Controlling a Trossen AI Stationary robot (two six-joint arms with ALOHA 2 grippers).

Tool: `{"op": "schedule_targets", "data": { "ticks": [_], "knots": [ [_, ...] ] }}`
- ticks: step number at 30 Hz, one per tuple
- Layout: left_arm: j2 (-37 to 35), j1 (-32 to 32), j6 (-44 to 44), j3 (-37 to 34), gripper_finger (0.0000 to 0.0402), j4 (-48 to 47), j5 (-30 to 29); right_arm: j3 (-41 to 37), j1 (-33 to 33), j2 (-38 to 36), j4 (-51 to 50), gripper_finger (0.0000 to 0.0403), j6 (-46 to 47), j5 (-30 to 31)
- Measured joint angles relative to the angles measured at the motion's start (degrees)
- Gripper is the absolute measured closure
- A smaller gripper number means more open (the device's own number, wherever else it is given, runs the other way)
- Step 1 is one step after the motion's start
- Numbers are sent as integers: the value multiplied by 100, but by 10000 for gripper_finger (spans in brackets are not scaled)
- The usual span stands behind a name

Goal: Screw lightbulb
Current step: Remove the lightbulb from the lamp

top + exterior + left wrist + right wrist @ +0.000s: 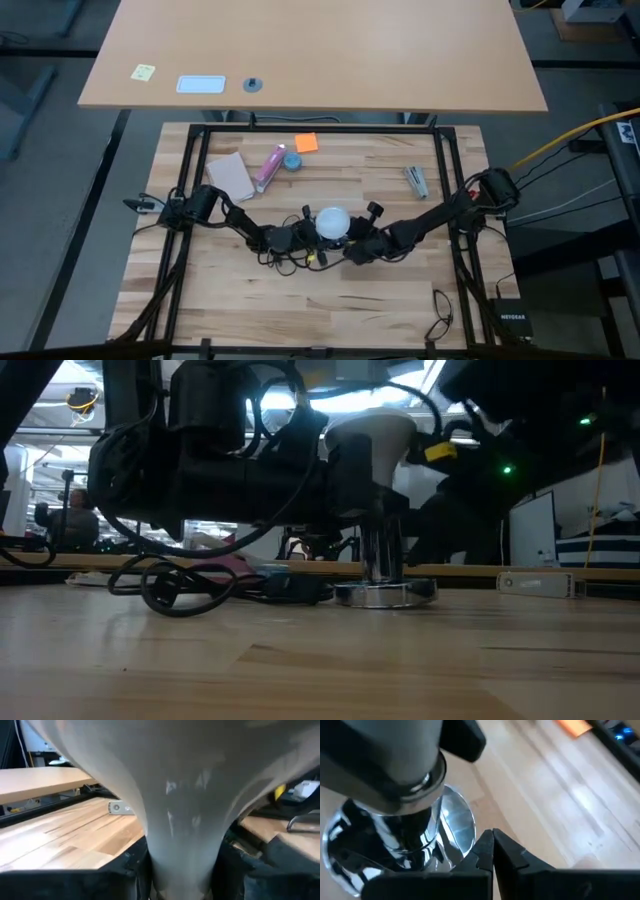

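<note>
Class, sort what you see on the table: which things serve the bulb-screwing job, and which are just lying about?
Job:
lightbulb
lamp base
left gripper, closed on the bulb's neck
right gripper, shut beside the base

Lying about:
orange note
pink tube
blue object
card

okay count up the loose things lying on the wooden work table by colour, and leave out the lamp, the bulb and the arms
Pink: 1, the tube
White: 1, the flat pad
Orange: 1, the sticky note
Blue: 1, the small round object
Silver: 1, the metal piece
Total: 5
</note>
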Motion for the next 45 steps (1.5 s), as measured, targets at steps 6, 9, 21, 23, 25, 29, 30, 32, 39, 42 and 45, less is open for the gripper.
{"op": "schedule_targets", "data": {
  "ticks": [6,9,21,23,25,29,30,32,39,42,45],
  "knots": [
    [0,1,-75,1,262,19,56,-9,-440,2,28,398,-557,-1074],
    [0,5,-62,0,262,-5,83,-11,-465,50,30,398,-654,-1511],
    [-19,47,80,0,262,-149,175,-33,28,276,428,398,20,-1981],
    [-24,47,77,0,262,-152,177,-37,96,281,529,398,178,-1983],
    [-29,47,26,4,262,-197,178,-37,144,286,582,398,336,-1953],
    [-31,42,19,11,262,-211,180,-16,245,289,584,398,636,-1948],
    [-31,42,25,13,262,-212,180,-11,261,289,585,398,695,-1953],
    [-28,42,51,13,262,-213,170,-3,309,289,585,398,825,-1999],
    [-8,106,291,24,262,-368,-40,107,594,243,1504,398,773,-2346],
    [1,103,245,17,262,-340,-68,81,613,280,1690,398,443,-2061],
    [0,101,195,15,262,-329,-43,79,615,198,1531,398,375,-1776]
  ]
}}
